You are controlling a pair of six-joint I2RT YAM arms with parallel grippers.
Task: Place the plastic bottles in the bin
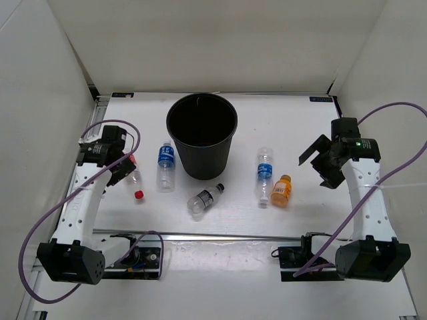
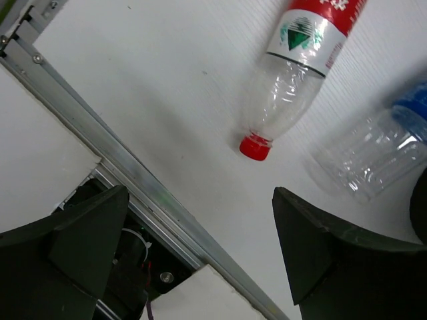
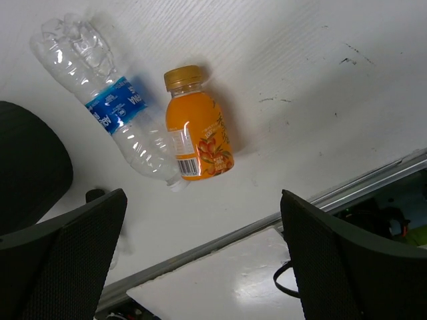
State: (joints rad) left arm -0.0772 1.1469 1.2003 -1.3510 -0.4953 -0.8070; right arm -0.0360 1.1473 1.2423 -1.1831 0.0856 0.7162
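white table (image 1: 267, 127); black round bin (image 1: 201, 135); orange bottle (image 1: 282, 190)

An orange bottle (image 3: 198, 127) lies just beside a blue-labelled clear bottle (image 3: 115, 105) on the white table (image 3: 320, 73).

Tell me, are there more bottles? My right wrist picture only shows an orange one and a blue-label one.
Observer: Yes, a dark-label bottle lies on its side just in front of the bin.
Operator: Any on the other side?
Observer: A second blue-label bottle lies left of the bin.
Operator: And near the other claw?
Observer: A red-capped bottle lies right by the open left claw.
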